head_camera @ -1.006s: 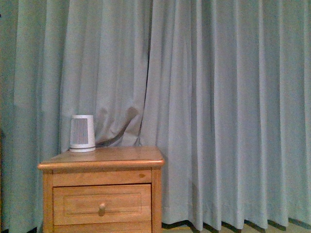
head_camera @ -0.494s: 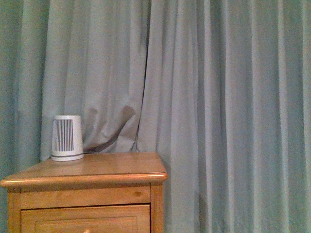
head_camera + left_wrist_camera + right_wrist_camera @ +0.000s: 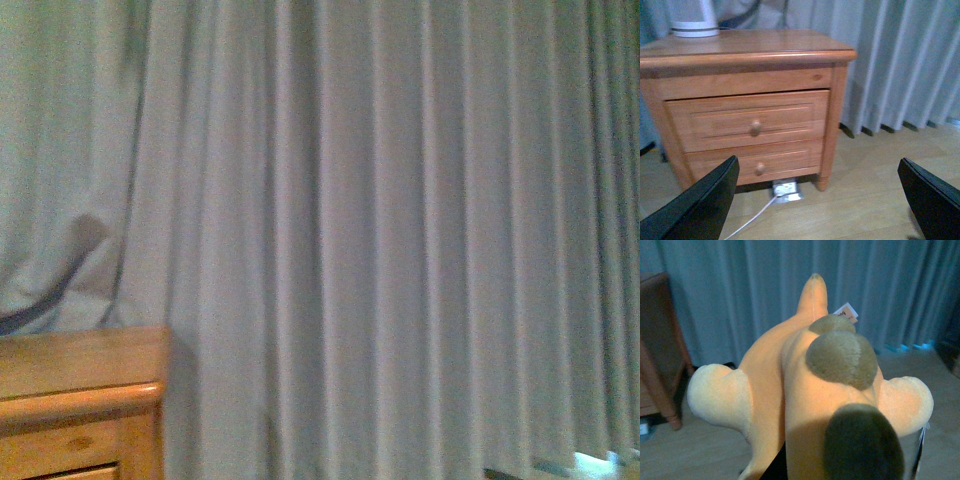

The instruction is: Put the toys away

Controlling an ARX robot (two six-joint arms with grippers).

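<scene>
The orange-yellow plush animal [image 3: 790, 390] fills the right wrist view, with pale rounded paws, brown patches and a white tag. My right gripper is shut on the plush animal and holds it above the floor; its fingers are mostly hidden under the plush. My left gripper [image 3: 820, 200] is open and empty, its black fingers [image 3: 695, 205] spread wide above the wooden floor in front of the nightstand [image 3: 745, 115]. Neither gripper shows in the front view.
The wooden nightstand has two closed drawers and a white device [image 3: 692, 20] on top. A white cable and floor socket [image 3: 785, 189] lie under it. Grey curtains [image 3: 380, 240] hang behind; the nightstand's corner [image 3: 80, 400] shows at the front view's lower left.
The front view has swung to the right: the nightstand slid to the left edge and the white device left the picture. Curtains now fill the view.
</scene>
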